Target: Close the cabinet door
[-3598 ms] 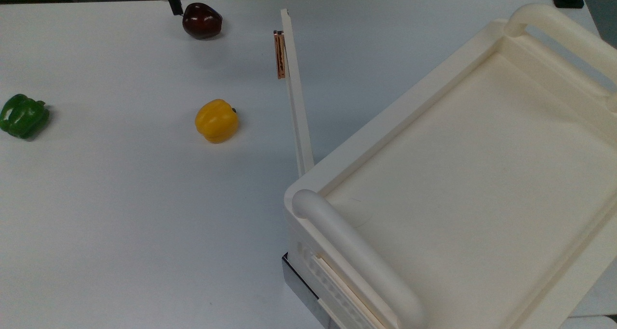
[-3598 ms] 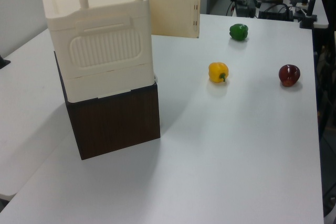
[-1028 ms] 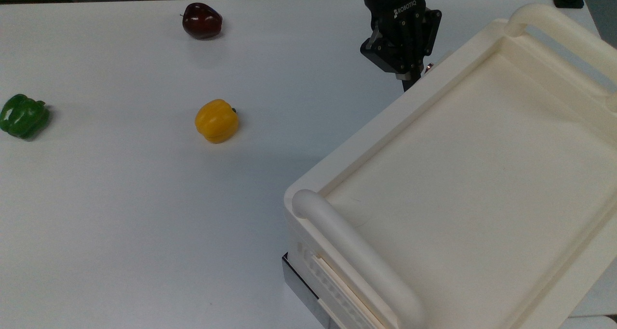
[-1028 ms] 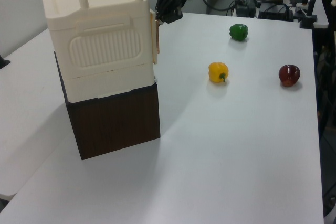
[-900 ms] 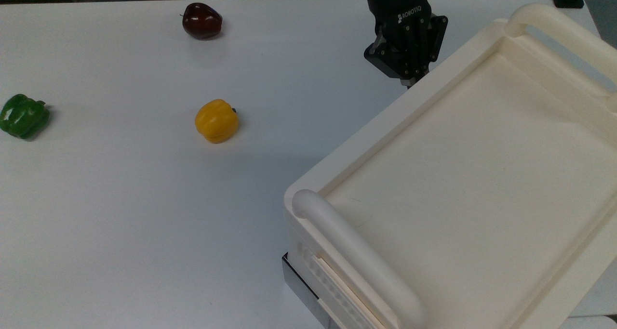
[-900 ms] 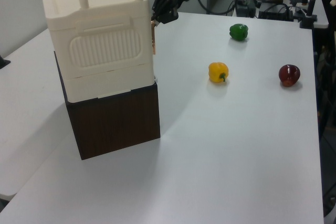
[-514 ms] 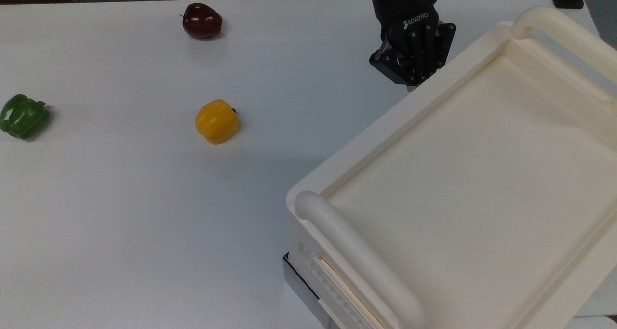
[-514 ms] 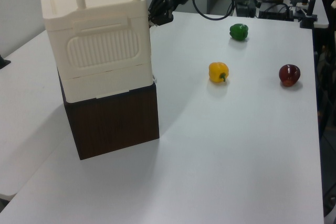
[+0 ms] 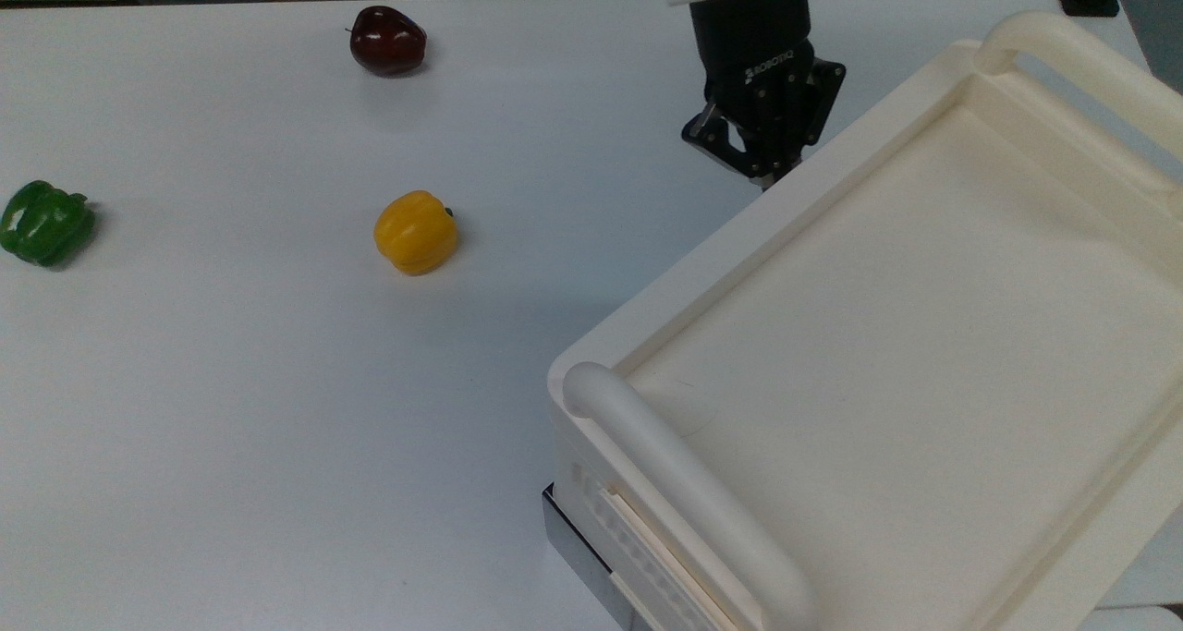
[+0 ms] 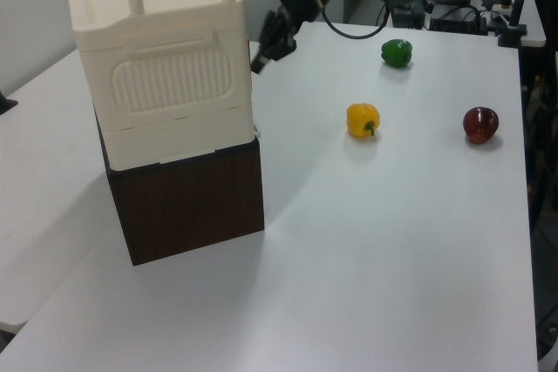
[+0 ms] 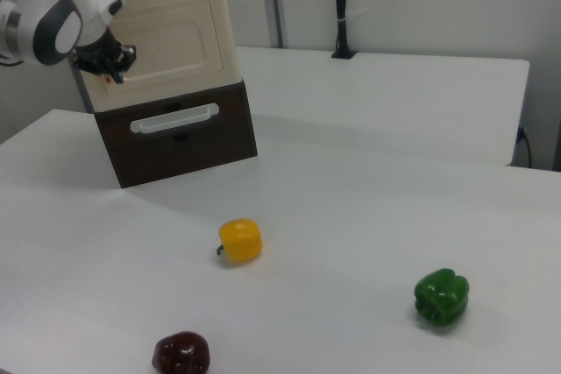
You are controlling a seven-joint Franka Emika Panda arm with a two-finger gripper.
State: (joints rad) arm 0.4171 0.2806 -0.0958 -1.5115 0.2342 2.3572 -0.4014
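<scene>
At the claw's [image 9: 765, 175] tip, top view, sits the long edge of the cabinet [image 9: 924, 354]; we see the claw just beside that edge, contact unclear. The claw is closed.

Right view: claw [image 11: 110, 67] hangs at the right view's left end of the cabinet door [image 11: 175, 41]. Door lies flush in the cabinet front, closed, reaching from the claw toward the right view's right. Below claw and door: dark brown drawer [image 11: 180, 142] with a pale bar handle.

Left view: claw [image 10: 259, 62] is at the cabinet's [image 10: 174, 84] upper corner, above the worktop [image 10: 392, 241].

Well apart from the claw, to the top view's left: yellow pepper [image 9: 415, 232], dark red fruit [image 9: 387, 40], and green pepper [image 9: 44, 222] farthest.
</scene>
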